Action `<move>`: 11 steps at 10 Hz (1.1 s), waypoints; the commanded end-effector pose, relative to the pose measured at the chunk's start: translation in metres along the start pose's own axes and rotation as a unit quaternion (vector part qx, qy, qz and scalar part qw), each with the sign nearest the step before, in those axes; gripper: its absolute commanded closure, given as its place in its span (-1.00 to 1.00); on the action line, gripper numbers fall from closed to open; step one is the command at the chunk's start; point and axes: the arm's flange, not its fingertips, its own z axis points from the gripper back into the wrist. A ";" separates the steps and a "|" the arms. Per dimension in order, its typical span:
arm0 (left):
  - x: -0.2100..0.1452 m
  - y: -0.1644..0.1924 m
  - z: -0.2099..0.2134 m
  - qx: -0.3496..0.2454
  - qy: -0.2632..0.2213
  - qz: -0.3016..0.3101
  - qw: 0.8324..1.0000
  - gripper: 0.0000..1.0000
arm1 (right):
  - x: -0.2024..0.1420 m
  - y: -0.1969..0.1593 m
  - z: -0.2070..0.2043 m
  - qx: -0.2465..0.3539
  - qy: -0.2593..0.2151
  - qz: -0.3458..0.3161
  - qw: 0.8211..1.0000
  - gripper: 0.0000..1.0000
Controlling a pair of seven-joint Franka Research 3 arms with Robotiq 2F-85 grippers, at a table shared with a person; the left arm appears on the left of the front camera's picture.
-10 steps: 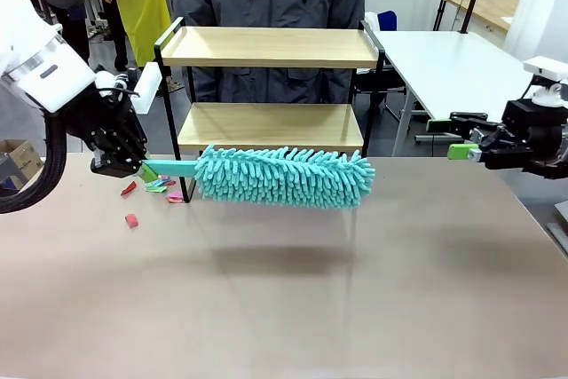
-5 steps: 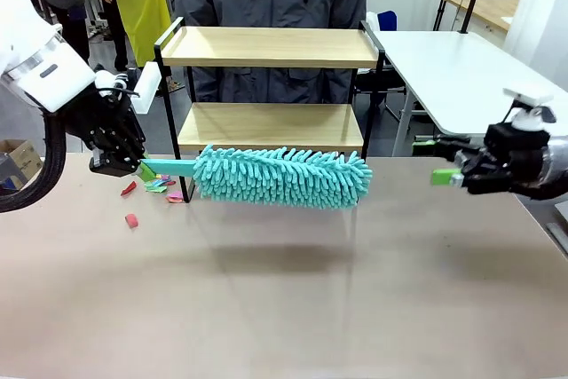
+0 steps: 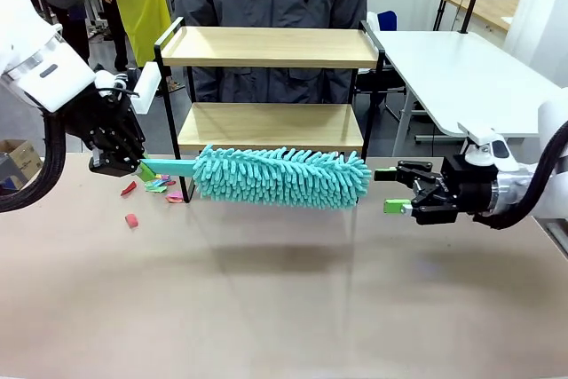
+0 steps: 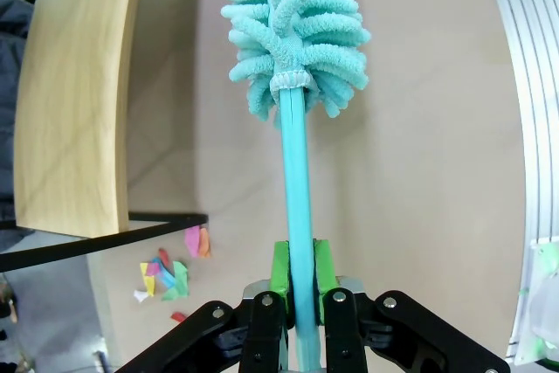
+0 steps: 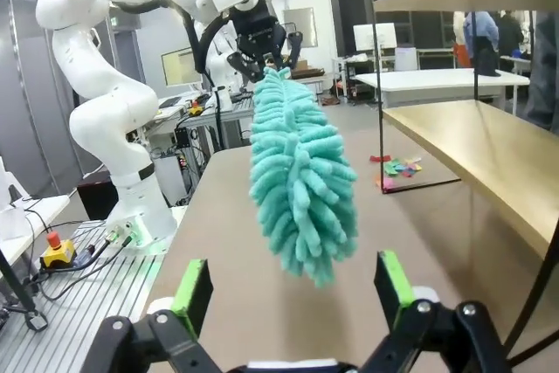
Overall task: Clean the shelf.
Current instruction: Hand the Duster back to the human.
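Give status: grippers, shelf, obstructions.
Left gripper shut on duster handle. Right gripper open, near duster tip. Shelf boards bare; paper scraps by its left leg.

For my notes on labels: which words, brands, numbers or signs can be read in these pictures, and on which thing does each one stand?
None can be read.
The duster, the shelf and the paper scraps carry no print.
The far monitors are too small and blurred to read.

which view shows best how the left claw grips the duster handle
The left wrist view: the left claw has its green pads pressed on either side of the teal duster handle. The front view shows that claw side-on, its body hiding the pads. The right wrist view shows it far off, too small to read the contact.
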 end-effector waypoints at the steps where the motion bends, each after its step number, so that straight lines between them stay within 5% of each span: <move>1: 0.001 -0.001 0.003 -0.001 -0.010 0.001 1.000 0.74 | -0.006 0.006 -0.016 -0.019 -0.032 0.029 0.999 -1.00; 11: 0.001 -0.001 0.003 -0.001 -0.010 0.001 1.000 0.74 | -0.011 -0.011 -0.087 0.019 -0.065 -0.003 0.998 -1.00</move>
